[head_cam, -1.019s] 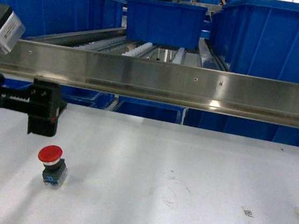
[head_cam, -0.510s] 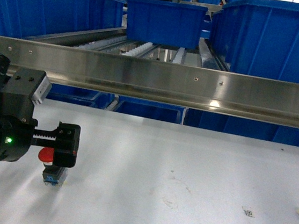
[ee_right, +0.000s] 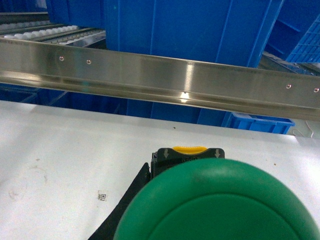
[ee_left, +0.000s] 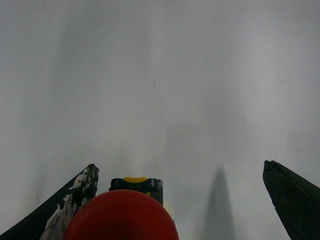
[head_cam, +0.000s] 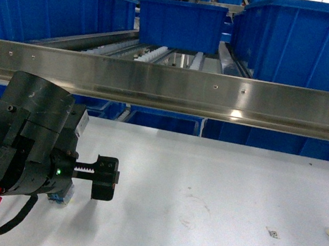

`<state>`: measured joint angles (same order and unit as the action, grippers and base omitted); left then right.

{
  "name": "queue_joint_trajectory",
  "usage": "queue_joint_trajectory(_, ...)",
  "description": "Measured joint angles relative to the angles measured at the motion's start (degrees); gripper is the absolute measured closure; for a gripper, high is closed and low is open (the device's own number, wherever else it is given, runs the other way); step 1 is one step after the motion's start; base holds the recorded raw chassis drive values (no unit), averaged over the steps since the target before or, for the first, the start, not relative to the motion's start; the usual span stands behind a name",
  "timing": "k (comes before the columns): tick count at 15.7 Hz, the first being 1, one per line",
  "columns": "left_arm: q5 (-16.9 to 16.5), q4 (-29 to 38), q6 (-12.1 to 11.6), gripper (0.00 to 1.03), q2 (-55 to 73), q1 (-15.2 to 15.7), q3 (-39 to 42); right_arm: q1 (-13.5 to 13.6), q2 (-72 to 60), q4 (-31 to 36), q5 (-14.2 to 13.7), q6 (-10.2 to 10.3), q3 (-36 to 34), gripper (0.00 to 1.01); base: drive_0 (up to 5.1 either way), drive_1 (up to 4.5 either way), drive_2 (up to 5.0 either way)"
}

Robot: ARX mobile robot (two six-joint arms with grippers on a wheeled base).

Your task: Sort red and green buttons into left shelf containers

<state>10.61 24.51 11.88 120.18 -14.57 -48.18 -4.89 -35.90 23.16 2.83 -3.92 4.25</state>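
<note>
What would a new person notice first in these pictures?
In the right wrist view, the green button fills the lower part, right at the camera, with a dark gripper finger seen at its left edge. In the head view, the bulky left gripper hangs low over the white table at the left. In the left wrist view its fingers stand wide apart, with the red button beside the left one. Behind runs a steel rail with blue bins.

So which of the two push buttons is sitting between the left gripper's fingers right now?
The red button. In the left wrist view its red cap sits between the open left gripper fingers, nearer one finger. The green button shows only in the right wrist view.
</note>
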Motion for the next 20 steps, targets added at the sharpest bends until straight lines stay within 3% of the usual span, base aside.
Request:
queue_joint_trajectory(4,0.37,3.91,1.64,0.05,0.96,1.14,2.86,0.0,0.0,0.02,0.0,0.0,0.0,0.74,0.0,0.0,0.0)
queue_joint_trajectory(9,-1.53,9.46,0.66,0.08,1.49,3.87,5.9,0.0,0.0,0.0,0.0,0.0,0.0,0.74,0.0,0.0,0.0)
queue_joint_trajectory(10,-2.01,9.88,0.02,0.19,1.9,4.31,5.95,0.0,0.0,0.0,0.0,0.0,0.0,0.74,0.0,0.0,0.0)
queue_joint_trajectory(14,-2.58,10.64,-0.46,0.34,2.54,4.33,6.25,0.0,0.0,0.0,0.0,0.0,0.0,0.74,0.0,0.0,0.0)
queue_joint_trajectory(17,-2.62,12.46,-1.42,0.72,3.1,3.87,7.02,0.0,0.0,0.0,0.0,0.0,0.0,0.74,0.0,0.0,0.0)
queue_joint_trajectory(18,-2.67,14.53,-1.66,0.78,3.45,3.82,7.54,0.0,0.0,0.0,0.0,0.0,0.0,0.74,0.0,0.0,0.0)
queue_joint_trajectory(20,-2.93,19.47,-2.38,0.78,4.76,3.85,8.87,0.0,0.0,0.0,0.0,0.0,0.0,0.74,0.0,0.0,0.0)
